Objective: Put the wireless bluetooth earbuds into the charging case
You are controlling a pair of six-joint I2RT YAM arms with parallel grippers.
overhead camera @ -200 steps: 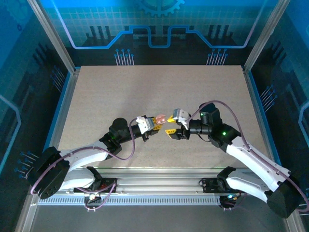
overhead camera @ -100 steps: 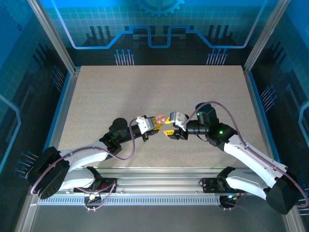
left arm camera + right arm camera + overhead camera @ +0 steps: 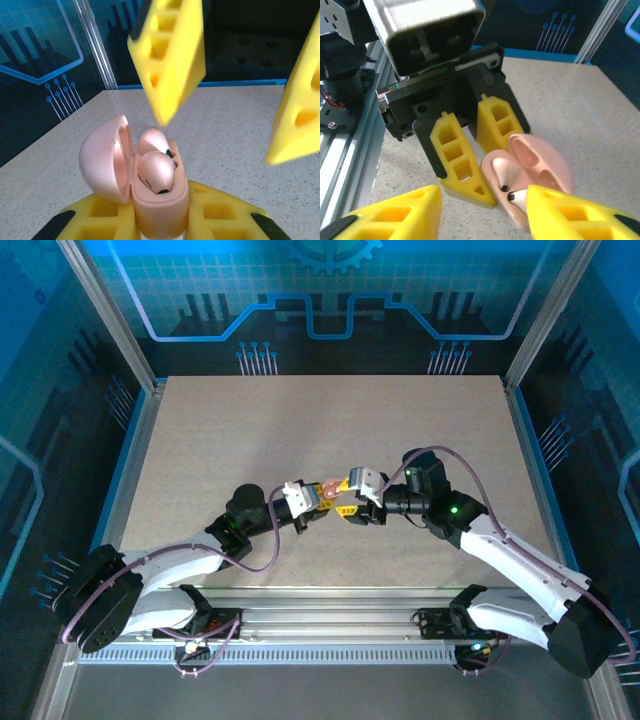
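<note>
The pink charging case [image 3: 160, 210] stands with its lid [image 3: 102, 160] swung open to the left, and my left gripper [image 3: 160, 222] is shut on its body. Two pale pink earbuds [image 3: 156, 172] [image 3: 151, 141] sit in its wells. My right gripper [image 3: 485, 220] is open, with nothing between its fingers. One yellow finger [image 3: 172, 55] hangs just above the earbuds and the other [image 3: 297, 110] stands off to the right. In the right wrist view that finger [image 3: 580, 215] overlaps the nearer earbud [image 3: 519, 199]. From above, the case [image 3: 329, 485] lies between the two grippers [image 3: 318, 498] [image 3: 346, 497].
The grippers meet over the near middle of the tan table [image 3: 320, 420]. Aluminium frame rails [image 3: 135, 440] run along the table's sides, and a blue glass wall [image 3: 320, 300] closes the back.
My right gripper has moved left toward the case, until its fingers reach it. The left arm and the case have stayed put.
</note>
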